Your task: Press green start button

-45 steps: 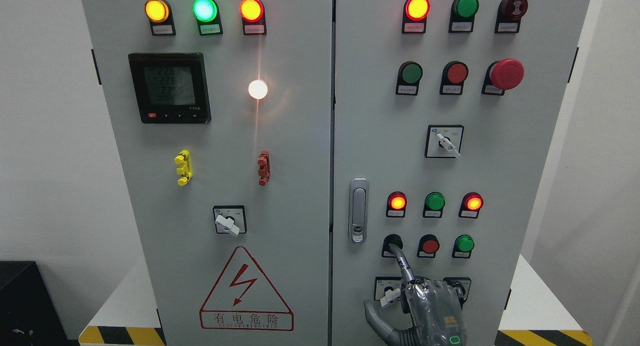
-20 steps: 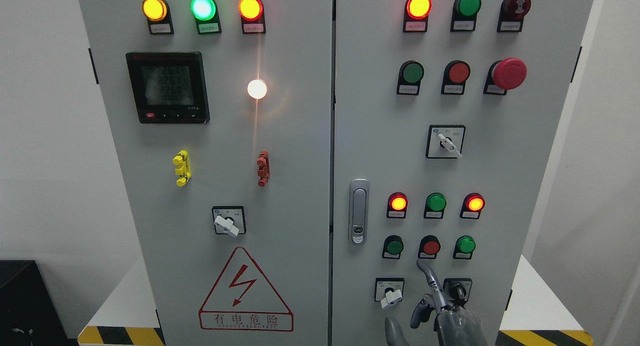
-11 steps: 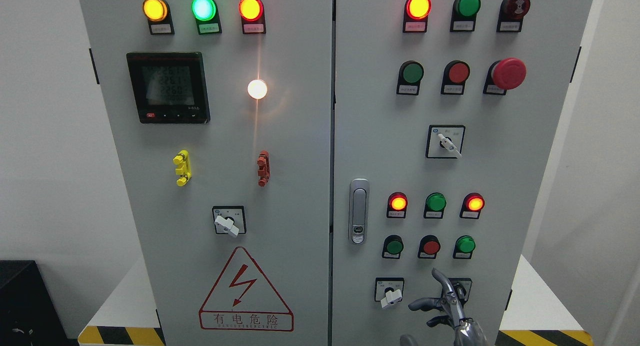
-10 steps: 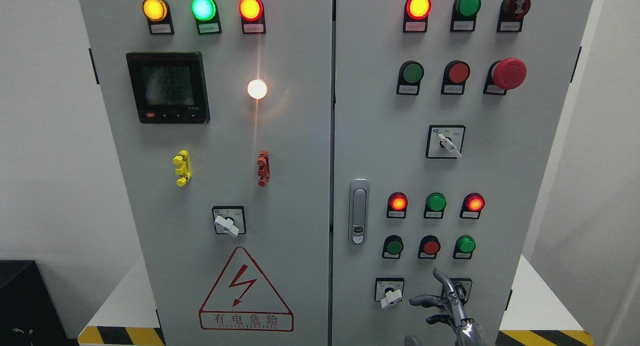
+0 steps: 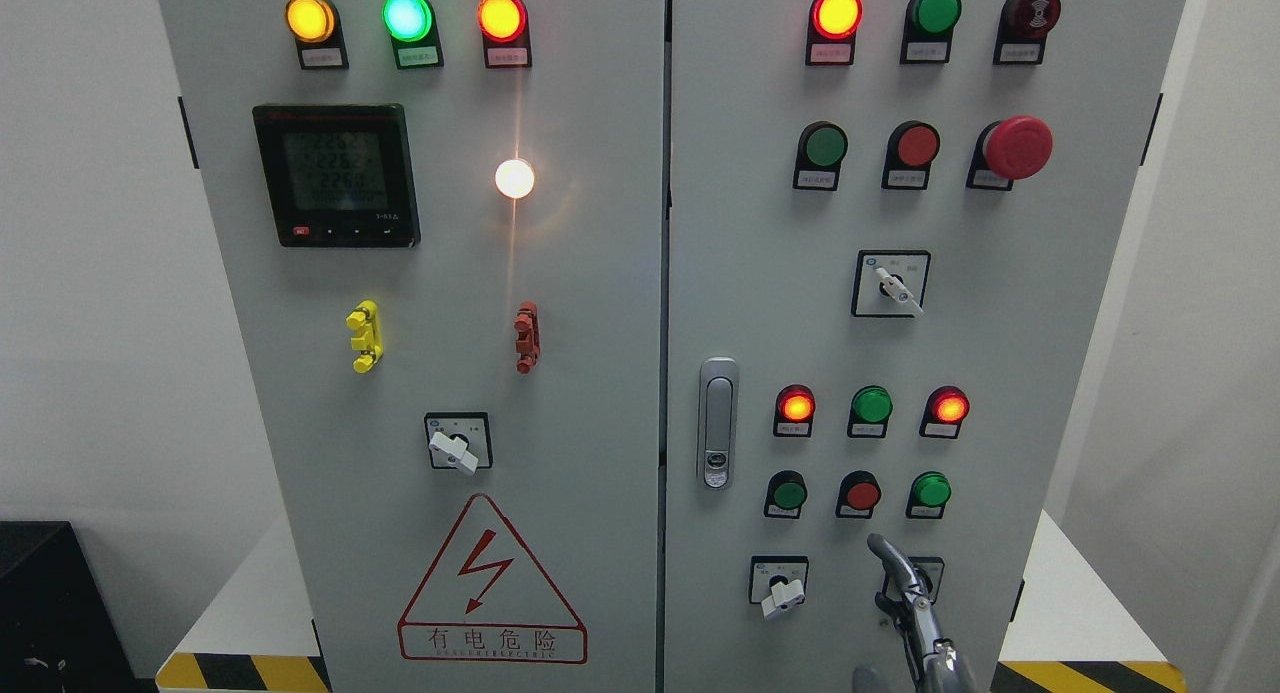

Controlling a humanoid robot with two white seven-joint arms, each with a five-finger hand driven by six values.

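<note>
While we hold grey metal right hand (image 5: 915, 613) low, forefinger extended, other fingers opened out too, gripping nothing, round green start button (image 5: 789, 494) stands untouched.

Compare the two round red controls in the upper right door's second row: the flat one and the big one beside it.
The flat red button sits flush in its black collar; the big red mushroom button sticks well out from the door. The flat one is smaller across, about like the green button left of it; the mushroom one is clearly wider. Both are red, unlit, round, in the same row, each with a small label below.
</note>
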